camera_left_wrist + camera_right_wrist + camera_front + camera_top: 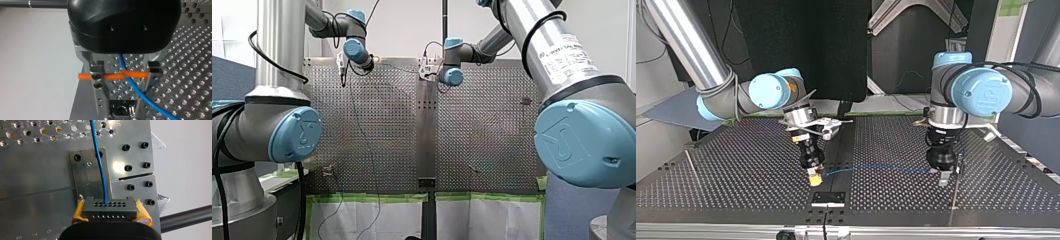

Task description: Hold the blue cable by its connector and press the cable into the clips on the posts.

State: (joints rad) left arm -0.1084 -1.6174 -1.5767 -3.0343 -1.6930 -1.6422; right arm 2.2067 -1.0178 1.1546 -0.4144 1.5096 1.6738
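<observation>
My right gripper [816,178] has its fingers clamped on the connector [110,210]. My left gripper [942,177] straddles the blue cable [100,162]; its grip I cannot tell. Routing seems underway: next, press the cable onto the nearby post [955,190].

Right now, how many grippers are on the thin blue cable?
2. My right gripper, yellow-padded, clamps the black rectangular connector at the top view's left; my left gripper's metal fingers straddle the blue cable at its right.

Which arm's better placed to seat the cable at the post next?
Left. The left gripper straddles the blue cable beside a post; the right gripper is shut on the connector.
</observation>
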